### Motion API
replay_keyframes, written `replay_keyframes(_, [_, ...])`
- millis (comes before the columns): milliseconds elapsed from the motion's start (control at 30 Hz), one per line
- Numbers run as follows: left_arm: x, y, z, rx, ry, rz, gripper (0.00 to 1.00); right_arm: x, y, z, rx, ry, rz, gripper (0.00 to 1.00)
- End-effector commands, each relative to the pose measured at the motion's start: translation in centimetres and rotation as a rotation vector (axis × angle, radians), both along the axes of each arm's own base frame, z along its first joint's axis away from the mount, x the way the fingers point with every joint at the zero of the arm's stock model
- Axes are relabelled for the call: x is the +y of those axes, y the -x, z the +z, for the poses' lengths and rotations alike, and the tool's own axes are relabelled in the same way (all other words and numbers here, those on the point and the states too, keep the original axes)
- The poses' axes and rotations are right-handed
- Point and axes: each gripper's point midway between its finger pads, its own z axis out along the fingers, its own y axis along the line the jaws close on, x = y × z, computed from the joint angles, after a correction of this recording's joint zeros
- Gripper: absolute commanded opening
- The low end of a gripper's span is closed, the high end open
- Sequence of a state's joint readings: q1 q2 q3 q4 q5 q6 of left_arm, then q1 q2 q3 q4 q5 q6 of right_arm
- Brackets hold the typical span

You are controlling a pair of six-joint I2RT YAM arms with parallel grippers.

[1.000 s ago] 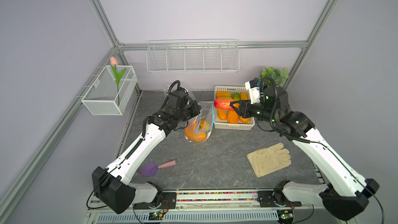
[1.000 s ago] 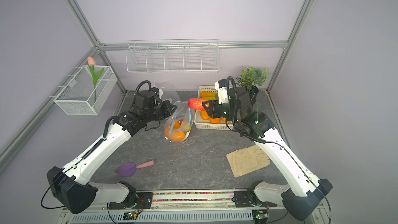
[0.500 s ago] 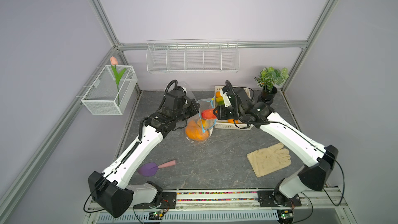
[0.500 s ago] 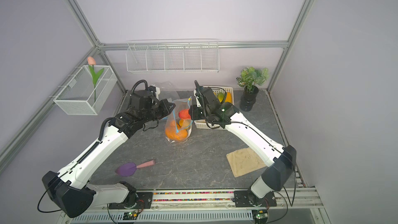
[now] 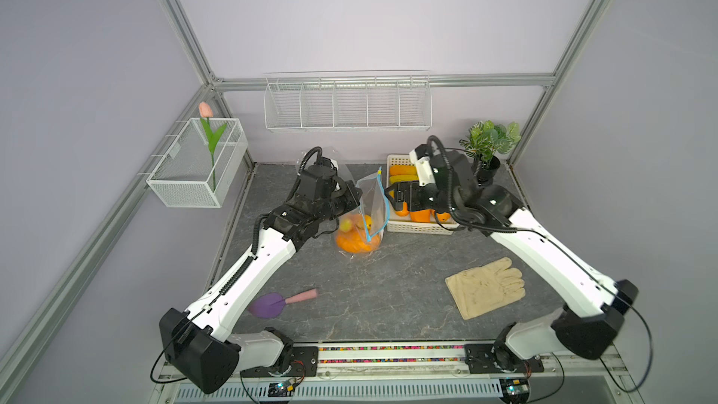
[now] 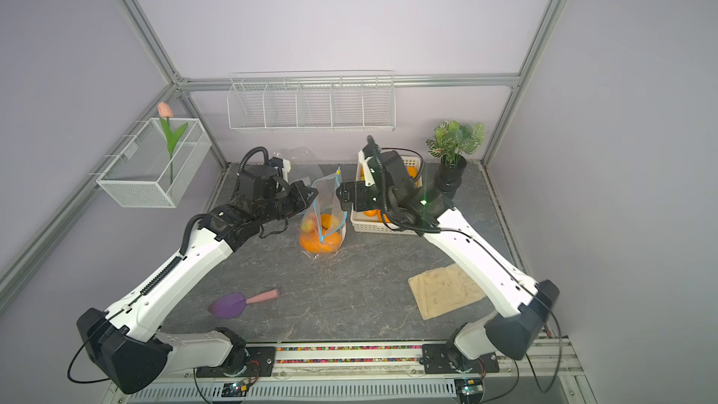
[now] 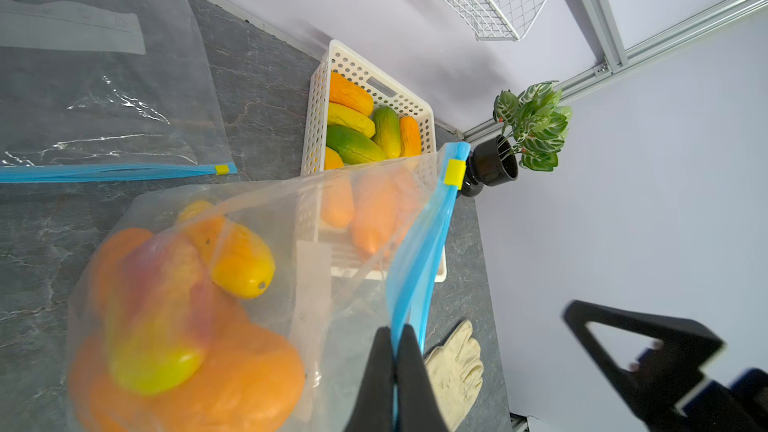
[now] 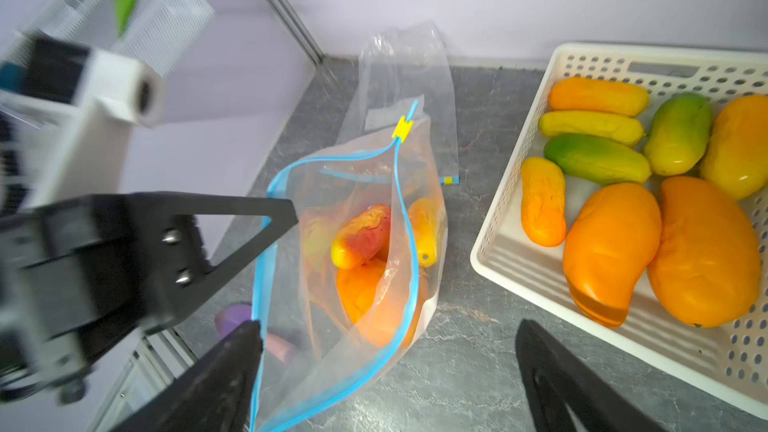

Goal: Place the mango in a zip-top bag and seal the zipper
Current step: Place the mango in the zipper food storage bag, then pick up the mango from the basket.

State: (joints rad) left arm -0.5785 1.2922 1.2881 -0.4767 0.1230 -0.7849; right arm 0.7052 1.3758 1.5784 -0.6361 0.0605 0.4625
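The left gripper [image 7: 394,332] pinches the bag [image 8: 353,176] rim tight, so the mouth stands up and open. The mango [image 8: 361,236] lies inside, on other fruit. The right gripper [image 8: 389,324] hangs wide and empty by the mouth. The zipper [image 8: 401,128] is not shut yet.

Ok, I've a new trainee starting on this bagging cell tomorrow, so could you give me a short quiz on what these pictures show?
1. True or false: the right pincer is shut.
2. The left pincer is clamped on: A) the basket, B) the blue zipper edge of the zip-top bag, C) the glove.
3. Fill in: the red-yellow mango lies inside the bag, whose mouth is ____.

Key: 1 false, it is open and empty; 2 B; 3 open.
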Motion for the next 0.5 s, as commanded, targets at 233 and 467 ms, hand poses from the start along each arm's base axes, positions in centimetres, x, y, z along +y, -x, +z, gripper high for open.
replay_keyframes(233, [1.9,0.1,1.4,-0.038,-0.024,0.053,0.0,-3.7,-5.1,-10.8,0.2,0.158,-0.056,0.94])
replay_keyframes(467, [3.7,1.0,1.6,-0.043,-0.033,0.092,0.0,-2.6,-11.2,-18.3,0.309,0.284,-0.114,0.86])
